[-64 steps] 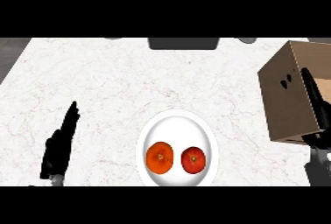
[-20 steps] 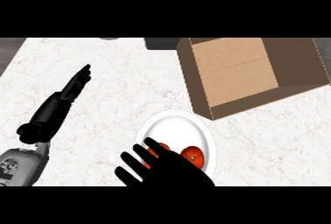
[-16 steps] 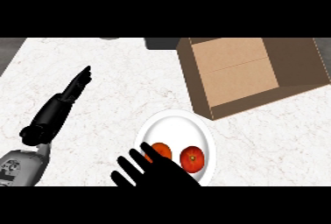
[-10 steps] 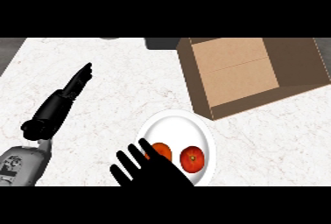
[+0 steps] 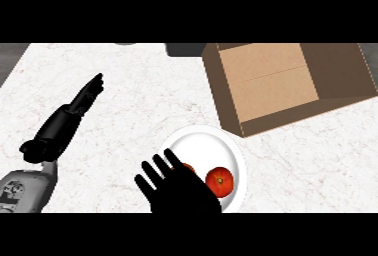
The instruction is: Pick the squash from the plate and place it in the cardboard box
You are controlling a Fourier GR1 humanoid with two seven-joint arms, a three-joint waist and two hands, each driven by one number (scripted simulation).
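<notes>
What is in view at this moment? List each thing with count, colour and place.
counter: one, white marbled, fills the view
cardboard box: one, brown, open, upper right
plate: one, white, lower centre, near the box's front corner
squash: two, orange-red, on the plate; the left one partly hidden by the right hand
dark object: one, dark grey, top edge; cannot tell what it is
left hand: black, fingers straight, at the left
right hand: black, fingers spread, over the plate's lower left
</notes>
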